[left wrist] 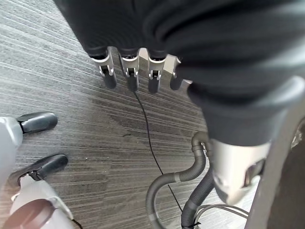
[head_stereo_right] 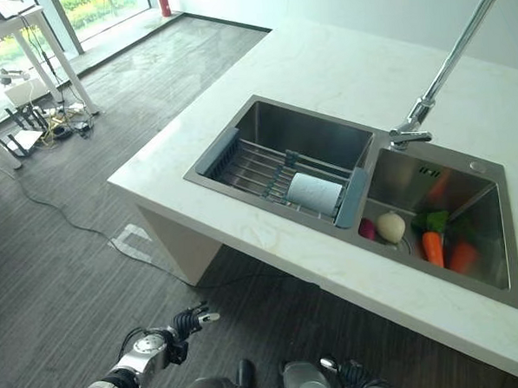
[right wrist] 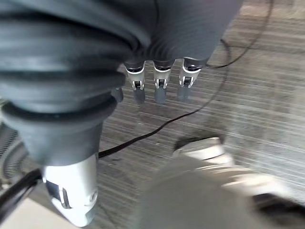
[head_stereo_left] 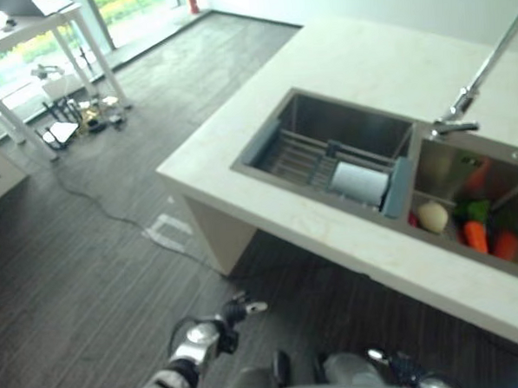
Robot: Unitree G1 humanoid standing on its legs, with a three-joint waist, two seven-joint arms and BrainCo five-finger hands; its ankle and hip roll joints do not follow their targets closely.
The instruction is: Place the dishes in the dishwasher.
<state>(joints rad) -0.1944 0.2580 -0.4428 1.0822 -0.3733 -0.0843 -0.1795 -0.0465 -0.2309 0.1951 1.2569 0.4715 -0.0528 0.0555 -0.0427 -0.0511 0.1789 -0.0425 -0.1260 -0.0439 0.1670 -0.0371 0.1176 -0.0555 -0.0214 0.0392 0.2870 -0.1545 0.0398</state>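
I see my left hand (left wrist: 138, 71) low at 7 o'clock over the floor (head_stereo_left: 81, 281), fingers straight, empty. At 1 o'clock the tabletop (head_stereo_right: 322, 78) carries a double sink (head_stereo_right: 237, 110): rack (head_stereo_right: 258, 168) with a pale dish (head_stereo_right: 314, 194) in the left basin, vegetables (head_stereo_right: 433, 247) in the right. My right hand (right wrist: 157, 78) hangs relaxed, empty.

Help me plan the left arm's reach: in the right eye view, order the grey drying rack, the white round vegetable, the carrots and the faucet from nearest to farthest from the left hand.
From the left hand, low over the floor:
1. Grey drying rack, in the left basin.
2. White round vegetable, front of the right basin.
3. Carrots, right basin, further right.
4. Faucet, behind the basins.
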